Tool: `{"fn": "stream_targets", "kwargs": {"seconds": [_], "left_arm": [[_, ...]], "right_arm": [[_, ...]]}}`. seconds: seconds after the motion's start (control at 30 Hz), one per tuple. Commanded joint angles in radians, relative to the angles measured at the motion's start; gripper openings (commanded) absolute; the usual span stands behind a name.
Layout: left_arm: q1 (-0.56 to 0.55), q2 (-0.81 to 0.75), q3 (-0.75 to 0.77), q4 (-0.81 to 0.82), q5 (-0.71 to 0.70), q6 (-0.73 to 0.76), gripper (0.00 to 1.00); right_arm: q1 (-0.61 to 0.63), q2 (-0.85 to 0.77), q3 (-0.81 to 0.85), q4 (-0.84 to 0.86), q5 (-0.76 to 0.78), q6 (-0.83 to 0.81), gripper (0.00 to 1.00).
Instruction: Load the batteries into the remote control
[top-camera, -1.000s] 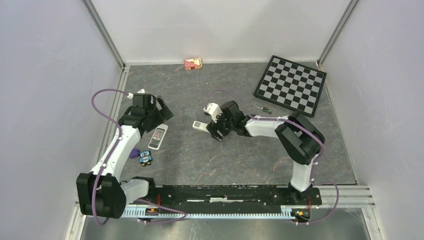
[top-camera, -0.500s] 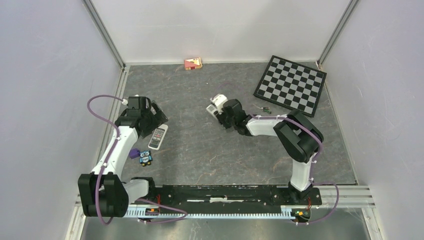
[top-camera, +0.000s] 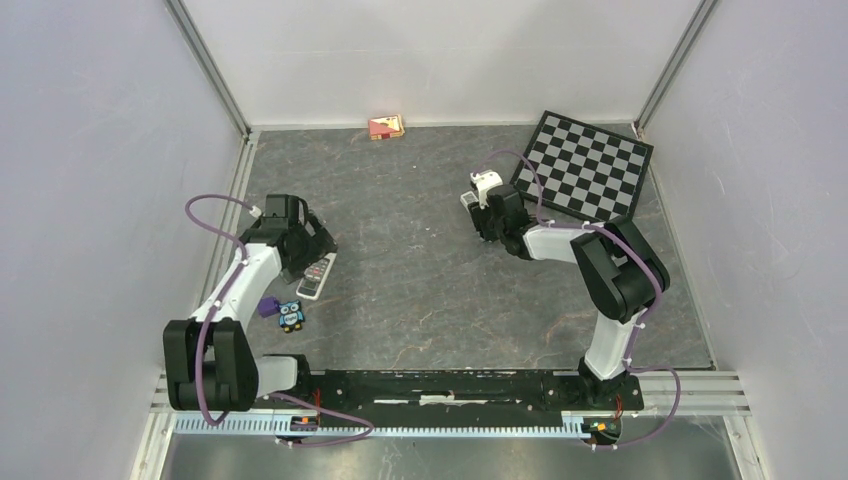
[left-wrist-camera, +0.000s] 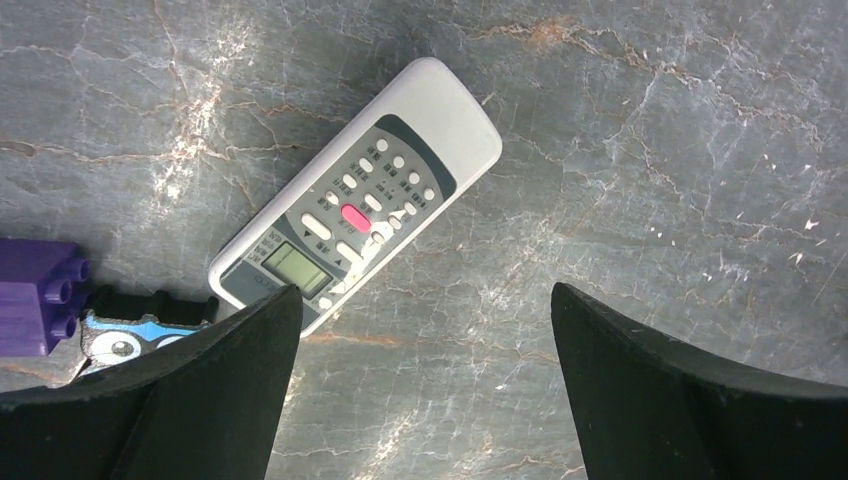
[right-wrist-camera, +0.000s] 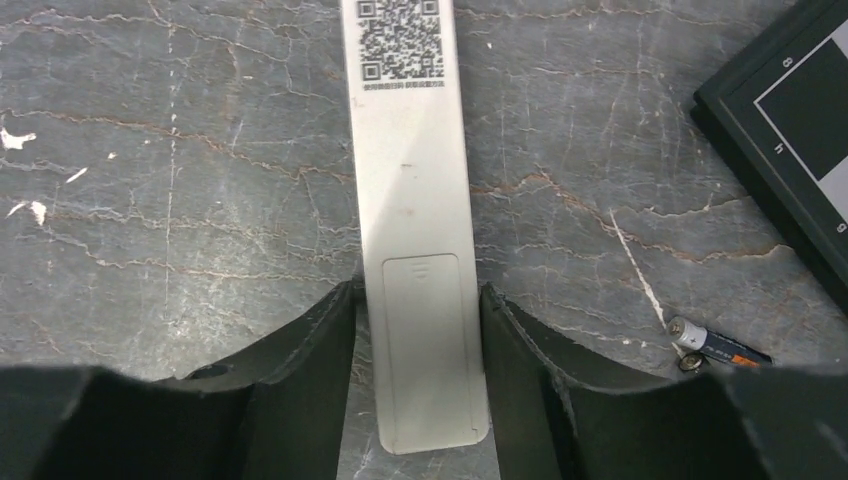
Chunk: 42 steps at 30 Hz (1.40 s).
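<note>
Crowding right gripper (right-wrist-camera: 418, 297), clamped on face-down remote (right-wrist-camera: 405, 150): batteries (right-wrist-camera: 715, 343) just beside, chessboard (right-wrist-camera: 790, 150) corner near; left gripper (left-wrist-camera: 425, 292) gaping, empty.

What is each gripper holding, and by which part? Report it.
Right gripper grips the slim white remote by its side edges at the battery-cover end. Left gripper holds nothing.

left arm (top-camera: 245, 276) low | left fingers (left-wrist-camera: 200, 400) spread wide | right arm (top-camera: 550, 243) outstretched | right fingers (right-wrist-camera: 290, 390) seemingly clamping remote control (right-wrist-camera: 415, 230)
</note>
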<state>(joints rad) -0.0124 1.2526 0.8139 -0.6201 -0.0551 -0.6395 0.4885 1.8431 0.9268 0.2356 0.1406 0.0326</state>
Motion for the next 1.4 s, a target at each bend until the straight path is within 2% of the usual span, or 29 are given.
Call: {"fn": "stream_targets", "kwargs": {"seconds": [0.0,0.1,0.17,0.3,0.4,0.63,0.87,0.97,1.07,1.13,1.17,1.37], "left_arm": [[0.005,0.031,0.006,0.063,-0.051,-0.056,1.00],[0.005,0.068,0.029,0.063,-0.081,-0.027,1.00],[0.006,0.100,0.040,0.065,-0.116,-0.019,1.00],[0.008,0.145,0.057,0.085,-0.152,-0.016,1.00],[0.011,0.146,0.032,0.126,-0.155,-0.087,1.00],[0.045,0.136,0.017,0.210,-0.167,-0.098,1.00],[0.045,0.170,-0.046,0.247,-0.102,-0.073,1.00],[0.044,0.154,-0.060,0.216,-0.154,-0.046,1.00],[0.037,0.120,-0.101,0.254,-0.132,-0.052,1.00],[0.025,0.091,-0.135,0.294,-0.086,-0.050,1.00],[-0.017,0.086,-0.143,0.298,-0.081,-0.045,1.00],[-0.158,0.090,-0.154,0.234,-0.131,-0.047,1.00]], "right_arm": [[-0.006,-0.036,-0.016,-0.010,-0.050,0.010,0.61],[-0.007,-0.077,-0.020,-0.012,-0.082,0.022,0.73],[-0.007,-0.104,-0.020,-0.020,-0.105,0.031,0.78],[-0.007,-0.164,-0.029,-0.050,-0.137,0.072,0.80],[-0.006,-0.201,-0.064,-0.032,-0.194,0.144,0.81],[-0.006,-0.254,-0.235,0.178,-0.445,0.348,0.82],[-0.005,-0.301,-0.265,0.125,-0.464,0.338,0.83],[-0.005,-0.353,-0.283,0.076,-0.529,0.334,0.83],[-0.001,-0.439,-0.336,0.060,-0.595,0.344,0.84],[-0.001,-0.497,-0.358,0.024,-0.594,0.338,0.84],[-0.001,-0.526,-0.367,0.004,-0.588,0.331,0.84],[-0.001,-0.607,-0.409,-0.049,-0.556,0.316,0.84]]}}
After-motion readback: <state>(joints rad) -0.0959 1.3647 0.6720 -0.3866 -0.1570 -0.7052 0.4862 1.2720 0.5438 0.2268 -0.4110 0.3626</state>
